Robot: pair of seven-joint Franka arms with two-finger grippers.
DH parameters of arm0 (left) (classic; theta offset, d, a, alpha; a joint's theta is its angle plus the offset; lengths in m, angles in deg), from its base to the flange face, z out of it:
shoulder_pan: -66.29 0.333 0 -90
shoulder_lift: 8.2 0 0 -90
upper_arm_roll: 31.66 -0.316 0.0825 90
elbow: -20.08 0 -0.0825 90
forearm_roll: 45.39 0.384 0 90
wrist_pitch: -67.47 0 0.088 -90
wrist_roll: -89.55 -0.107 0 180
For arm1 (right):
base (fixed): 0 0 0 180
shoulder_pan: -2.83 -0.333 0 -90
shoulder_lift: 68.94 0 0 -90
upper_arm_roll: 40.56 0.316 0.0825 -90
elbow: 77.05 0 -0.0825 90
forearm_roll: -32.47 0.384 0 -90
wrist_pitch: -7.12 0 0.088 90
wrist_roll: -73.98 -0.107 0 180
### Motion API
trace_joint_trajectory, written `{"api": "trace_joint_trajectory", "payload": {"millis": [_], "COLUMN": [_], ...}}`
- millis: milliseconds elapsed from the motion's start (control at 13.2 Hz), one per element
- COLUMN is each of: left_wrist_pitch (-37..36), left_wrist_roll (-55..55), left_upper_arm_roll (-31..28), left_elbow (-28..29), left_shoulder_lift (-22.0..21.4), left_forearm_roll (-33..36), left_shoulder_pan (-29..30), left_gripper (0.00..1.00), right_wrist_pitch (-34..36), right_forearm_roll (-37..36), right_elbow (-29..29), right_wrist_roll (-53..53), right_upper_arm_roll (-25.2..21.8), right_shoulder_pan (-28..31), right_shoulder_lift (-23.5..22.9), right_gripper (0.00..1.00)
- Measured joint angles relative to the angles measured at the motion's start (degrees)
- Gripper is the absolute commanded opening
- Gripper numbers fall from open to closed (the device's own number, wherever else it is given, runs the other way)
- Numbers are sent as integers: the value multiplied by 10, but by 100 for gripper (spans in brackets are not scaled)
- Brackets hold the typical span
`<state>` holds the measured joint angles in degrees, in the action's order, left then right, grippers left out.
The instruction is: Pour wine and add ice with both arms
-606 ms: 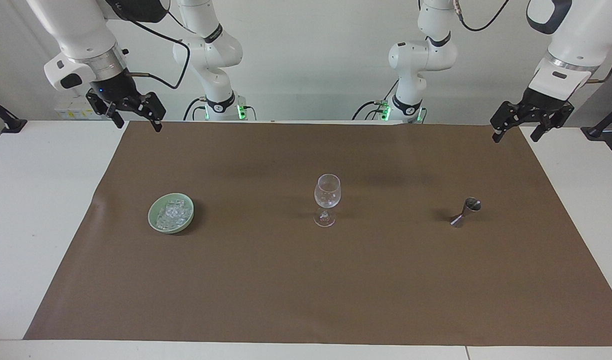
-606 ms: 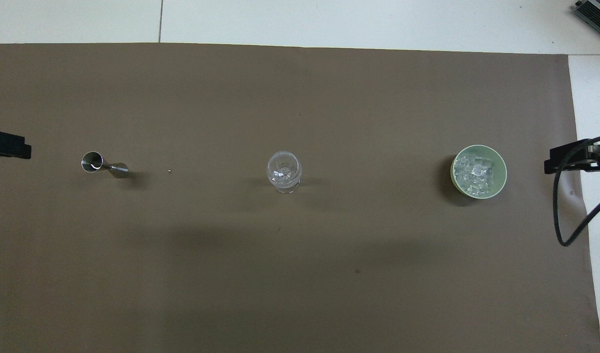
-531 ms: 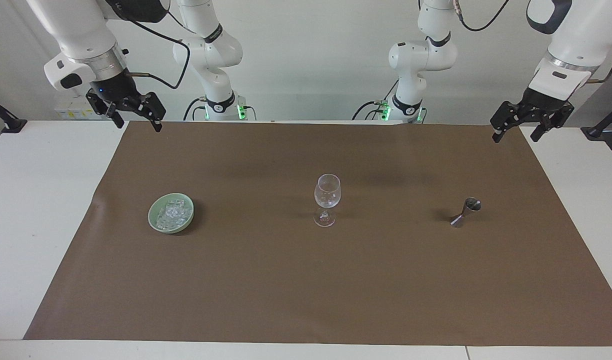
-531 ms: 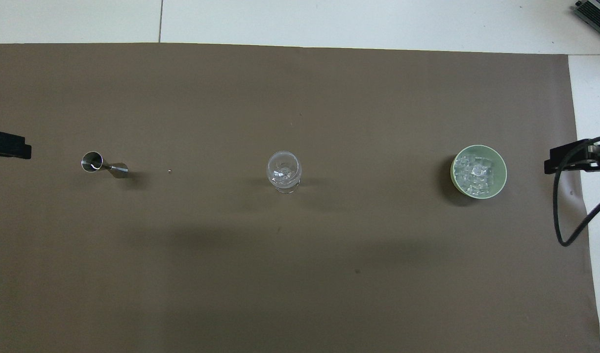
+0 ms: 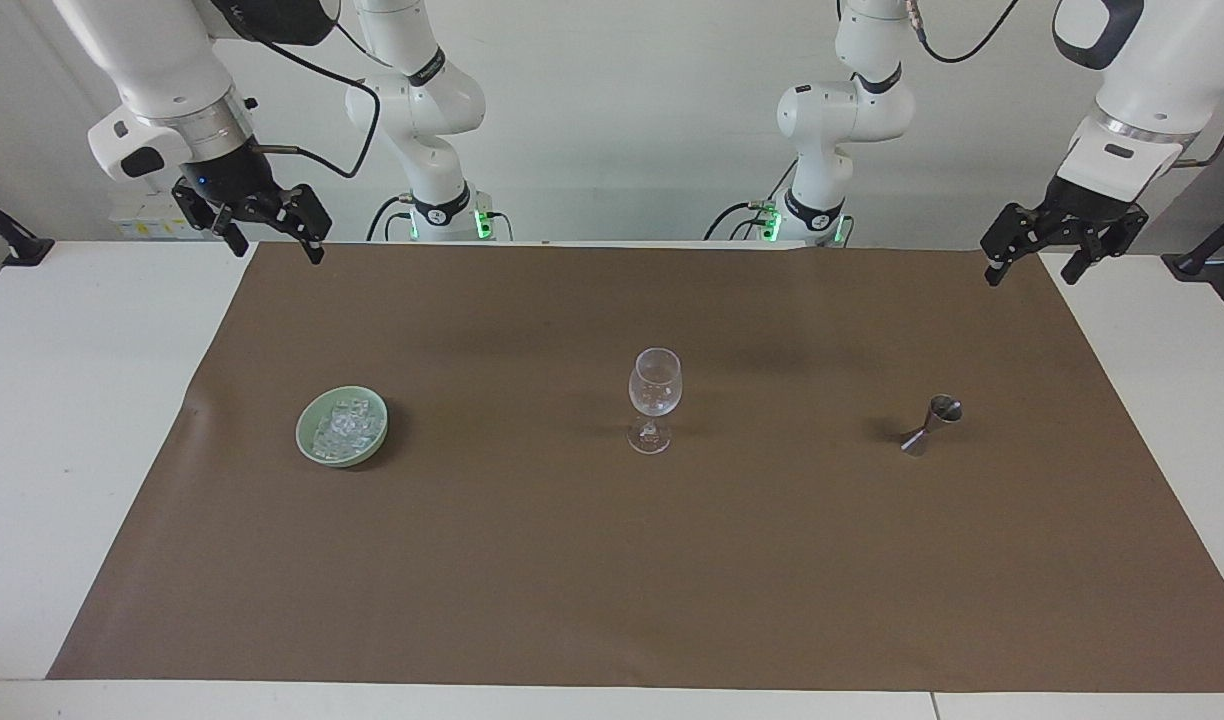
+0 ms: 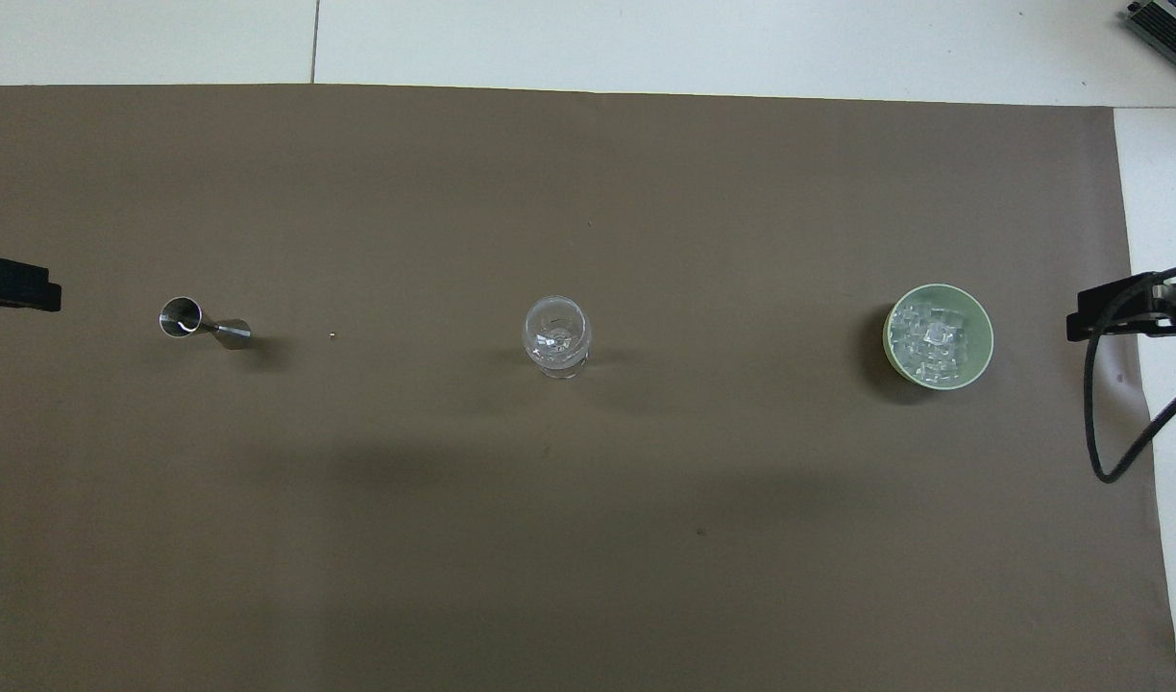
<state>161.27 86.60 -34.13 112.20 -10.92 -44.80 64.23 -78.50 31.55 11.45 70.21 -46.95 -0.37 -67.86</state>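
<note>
The ice [image 5: 343, 428] lies as a heap of small clear cubes in a shallow pale green bowl [image 5: 307, 443], filling most of its well below the rim; in the overhead view the ice [image 6: 934, 338] shows as many like pieces packed together in the bowl [image 6: 984, 336]. The bowl stands on the brown mat [image 5: 612, 580] toward the right arm's end of the table. Well apart from it, at the middle of the mat, a clear stemmed glass [image 5: 654, 398] stands upright on its foot; from overhead the glass [image 6: 556, 334] shows glints in its cup, and whether these are contents or reflections cannot be told. Well apart again, toward the left arm's end, a small metal double-cone jigger [image 5: 932, 424] stands on the mat, its open upper cup showing a bright interior in the overhead view of the jigger [image 6: 192, 322]; what it holds, if anything, cannot be told. Bowl, glass and jigger sit in one line across the mat. The right gripper [image 5: 270, 236] hangs in the air by the middle of the mat's side edge at its own end, fingers spread apart and holding nothing. The left gripper [image 5: 1034, 256] hangs likewise by the mat's side edge at its end, fingers spread, holding nothing. The mat lies on a white table [image 5: 62, 420].
</note>
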Motion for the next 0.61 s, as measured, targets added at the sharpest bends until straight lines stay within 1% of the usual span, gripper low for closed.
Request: {"api": "trace_joint_trajectory", "payload": {"millis": [606], "left_wrist_pitch": [10], "left_wrist_roll": [10], "left_upper_arm_roll": [-1], "left_elbow": [5], "left_shoulder_lift": [0], "left_forearm_roll": [0], "left_shoulder_pan": [3], "left_gripper": [100], "right_wrist_pitch": [0], "right_forearm_roll": [0], "right_elbow": [0], "right_wrist_roll": [0], "right_upper_arm_roll": [0], "right_shoulder_pan": [0], "right_shoulder_lift": [0], "right_gripper": [100]}}
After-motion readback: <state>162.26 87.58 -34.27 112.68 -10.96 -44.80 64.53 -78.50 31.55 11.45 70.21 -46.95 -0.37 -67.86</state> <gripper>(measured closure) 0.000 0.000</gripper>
